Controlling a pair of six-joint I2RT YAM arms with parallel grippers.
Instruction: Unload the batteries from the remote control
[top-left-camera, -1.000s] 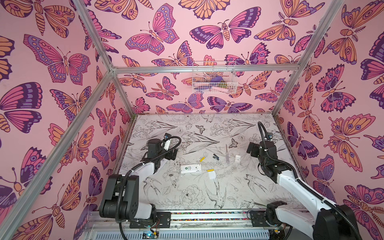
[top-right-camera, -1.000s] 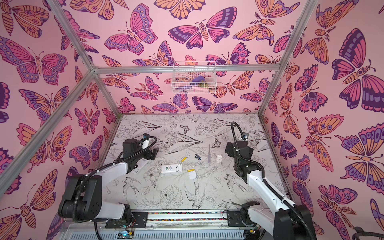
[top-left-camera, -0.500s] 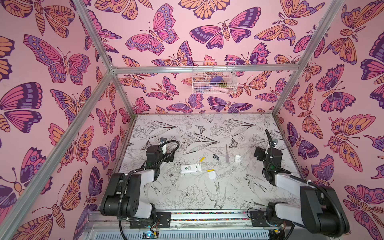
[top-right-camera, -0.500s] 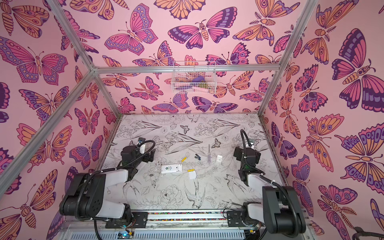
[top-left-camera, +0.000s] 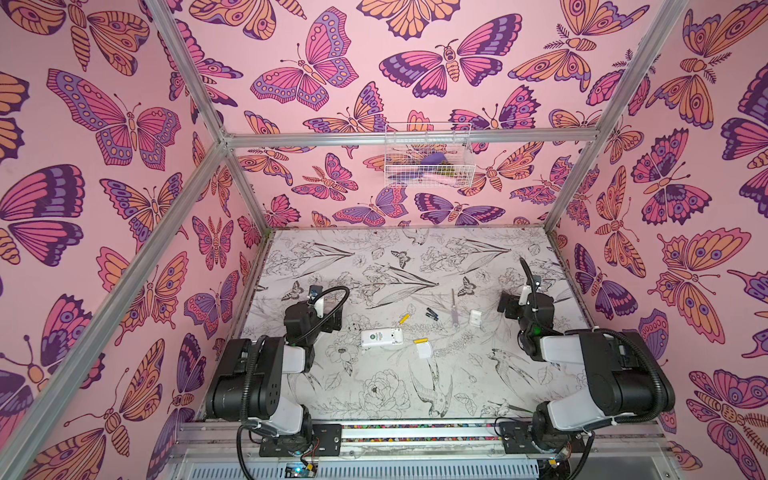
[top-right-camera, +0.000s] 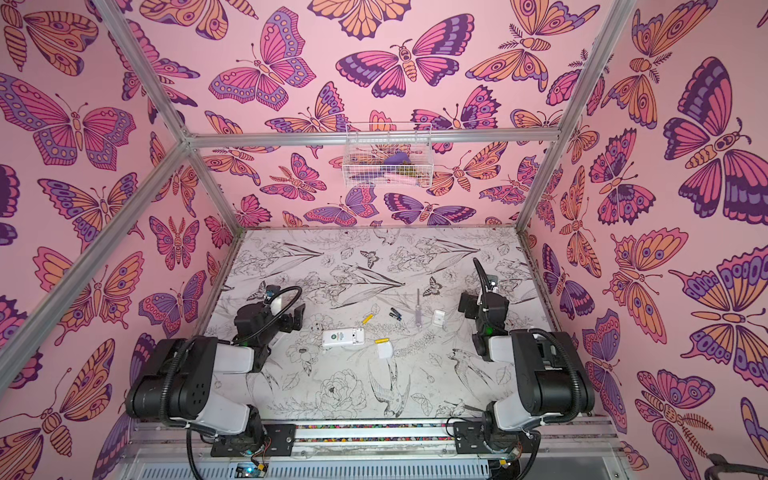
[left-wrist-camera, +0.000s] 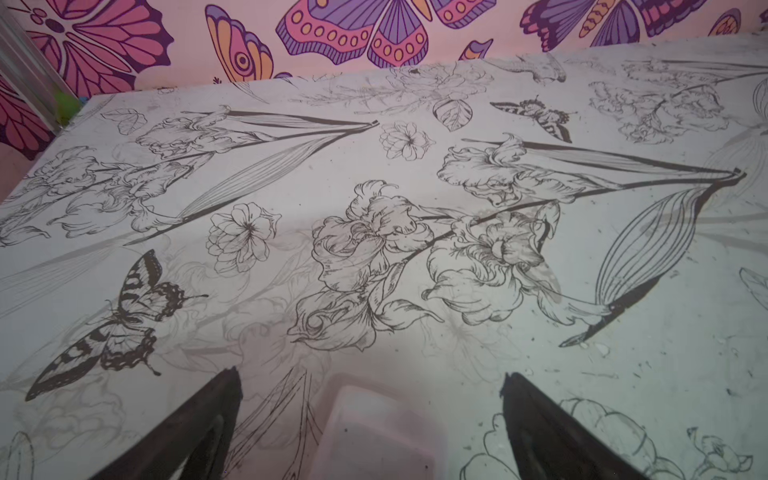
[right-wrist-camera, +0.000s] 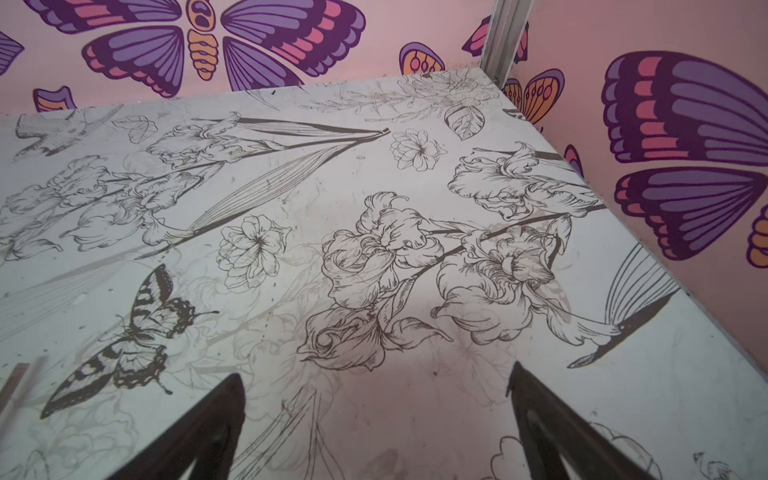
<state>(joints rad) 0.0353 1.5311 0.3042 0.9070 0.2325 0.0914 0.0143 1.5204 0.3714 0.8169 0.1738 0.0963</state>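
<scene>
a: state the position and long axis of each cell.
b: all four lie loose on the table (top-left-camera: 374, 257), outside the remote (top-left-camera: 381, 337). the remote's long axis runs left to right across the table. the far yellow battery (top-left-camera: 403, 318) lies just beyond the remote's right end, axis diagonal, near-left to far-right. the near yellow battery (top-left-camera: 420, 340) lies just right of the remote, axis almost left to right, touching or just beside a white cover plate (top-left-camera: 424, 350). the black batteries (top-left-camera: 431, 314) lie side by side, right of the far yellow one, axes diagonal, far-left to near-right. pole direction cannot be told.
a: state gripper condition.
b: left gripper (left-wrist-camera: 370, 372): jaws wide, a pale box-like object on the table between them, left of the remote. right gripper (right-wrist-camera: 376, 370): jaws wide, only printed table surface between them, right of the metal rod tool (top-left-camera: 454, 309) and a second cover plate (top-left-camera: 475, 318).
a: cells relative to jaws?
b: all four sit between the two grippers, well apart from both.
</scene>
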